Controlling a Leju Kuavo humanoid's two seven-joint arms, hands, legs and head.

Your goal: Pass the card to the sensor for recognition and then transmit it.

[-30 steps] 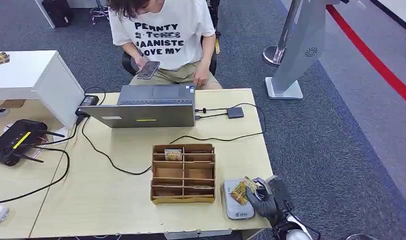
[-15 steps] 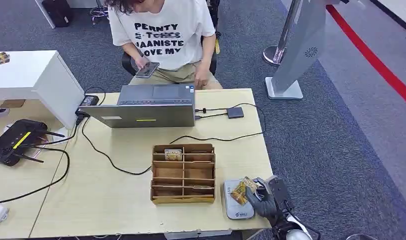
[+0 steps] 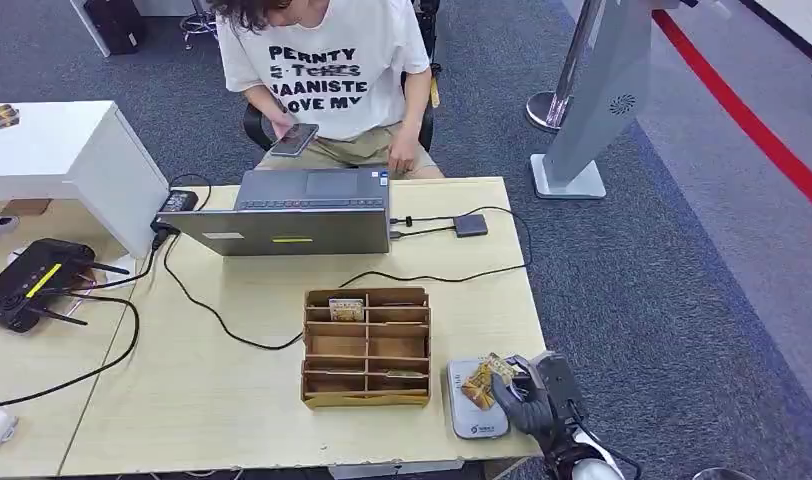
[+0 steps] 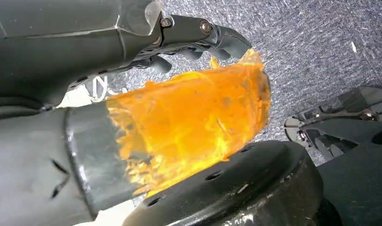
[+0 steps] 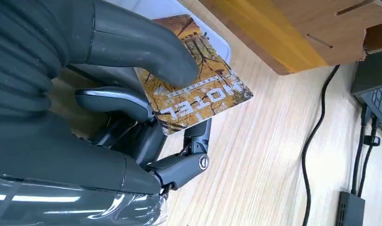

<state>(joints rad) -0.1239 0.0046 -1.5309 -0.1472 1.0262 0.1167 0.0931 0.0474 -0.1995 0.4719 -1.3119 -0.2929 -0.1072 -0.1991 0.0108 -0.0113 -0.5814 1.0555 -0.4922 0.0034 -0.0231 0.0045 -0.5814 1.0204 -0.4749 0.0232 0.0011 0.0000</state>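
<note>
So the right hand (image 3: 527,402) is down at the near right corner of the light wooden table (image 3: 232,400), and it's got the card (image 3: 485,379) pinched between the thick thumb and the darker fingers (image 5: 118,101). The card is an orange-yellow thing with an autumn tree picture and "HOTEL" printed on it, easy to read in the right wrist view (image 5: 198,94). It's held tilted right over the sensor (image 3: 474,400), a flat grey-white pad lying just to the right of the wooden organizer (image 3: 366,347); can't really tell whether the card's edge actually touches the pad or just sits above it. The organizer is a brown box split into slots, and one slot at the back left has another card (image 3: 346,309) in it. Further back there's a grey laptop (image 3: 292,215) with black cables running across the table to a small dark adapter (image 3: 470,224). A person in a white printed t-shirt (image 3: 322,60) sits behind the table holding a phone (image 3: 295,139). The left hand (image 4: 132,42) shows in its own wrist view over grey carpet, behind an orange translucent patch (image 4: 194,127); I honestly can't tell how its fingers are set.
</note>
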